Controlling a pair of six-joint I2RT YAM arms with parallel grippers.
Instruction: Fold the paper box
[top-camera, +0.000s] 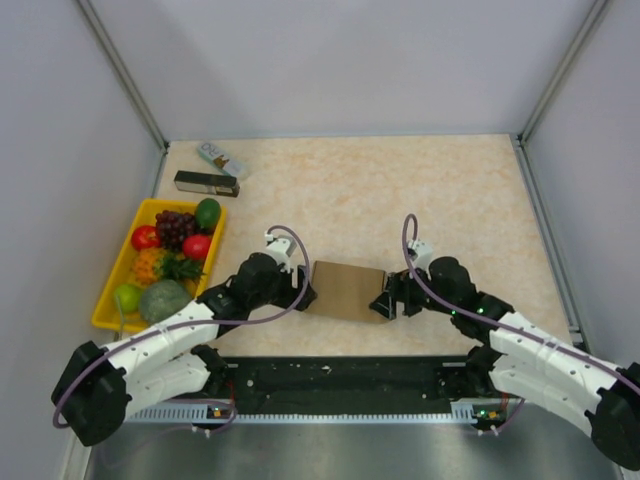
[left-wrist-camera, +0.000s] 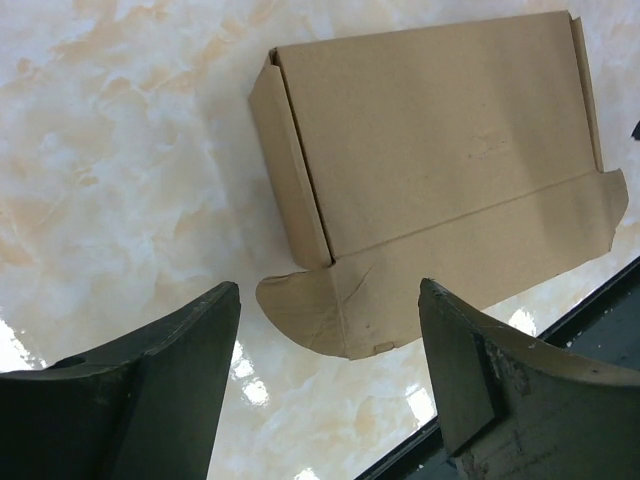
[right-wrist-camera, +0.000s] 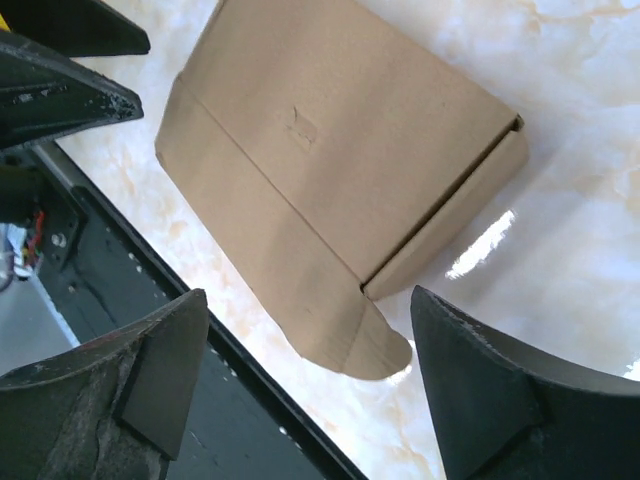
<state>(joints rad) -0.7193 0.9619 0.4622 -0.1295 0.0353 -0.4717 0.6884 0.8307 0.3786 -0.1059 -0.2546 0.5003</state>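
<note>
**Folded box lies flat between two spread pairs of jaws, near the table's front edge.**

At far left a yellow tray (top-camera: 109, 287) holds fruit (top-camera: 170, 255); behind it lie a black box (top-camera: 206, 183) and a white packet (top-camera: 221, 158). The left arm (top-camera: 170, 335) reaches in to the left end of the box (top-camera: 345, 289) (left-wrist-camera: 440, 140) (right-wrist-camera: 330, 130), and the left jaws are spread wide, gripping nothing. The brown box rests on the table (top-camera: 400, 190), lid down, with a round-cornered flap sticking out along its near side. The right arm (top-camera: 530, 345) comes in at the box's right end, and the right jaws are also spread and empty.
</note>
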